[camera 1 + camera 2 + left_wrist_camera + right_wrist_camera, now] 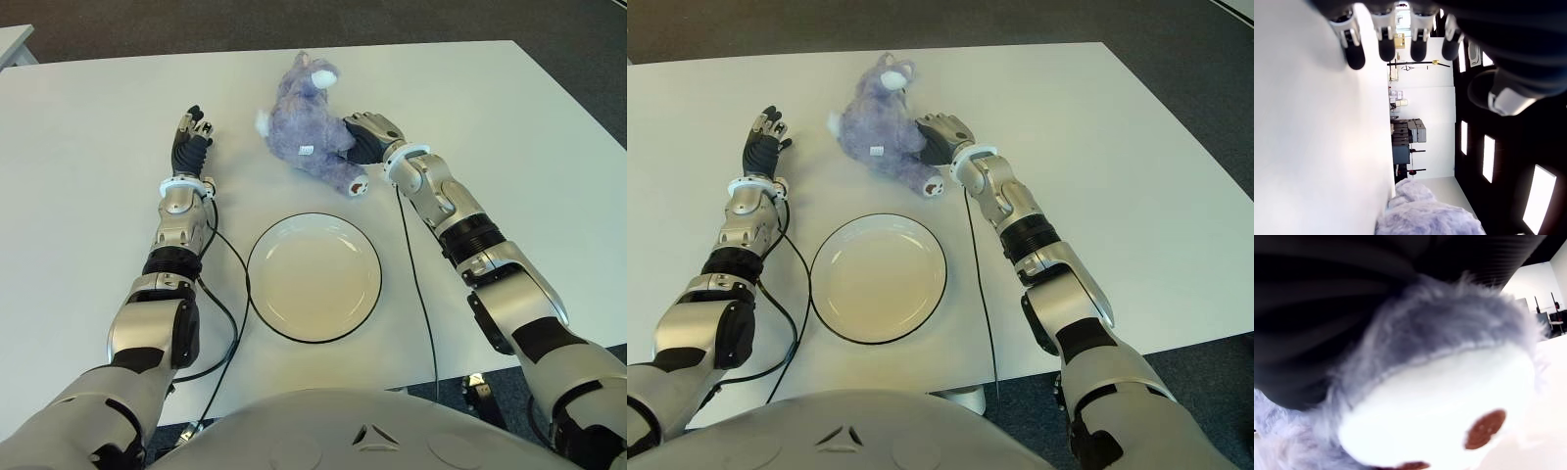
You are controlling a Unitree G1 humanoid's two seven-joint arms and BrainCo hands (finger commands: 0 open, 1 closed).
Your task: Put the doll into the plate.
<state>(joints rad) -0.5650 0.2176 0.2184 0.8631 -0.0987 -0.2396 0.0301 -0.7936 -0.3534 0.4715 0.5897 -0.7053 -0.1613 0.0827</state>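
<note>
Right hand (364,137) closed around the front of the purple doll (309,132), which lies on the table (509,117) beyond the empty plate (313,277); left hand (192,137) spread and idle beside it; a firm hold before lifting seems advisable.

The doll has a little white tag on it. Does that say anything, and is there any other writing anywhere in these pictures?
No text can be read.
Tag on the doll: too small to read.
Posters on the far wall in the left wrist view: blurred, unreadable.
Plate, table, right hand at the doll, left hand: no writing visible.
</note>
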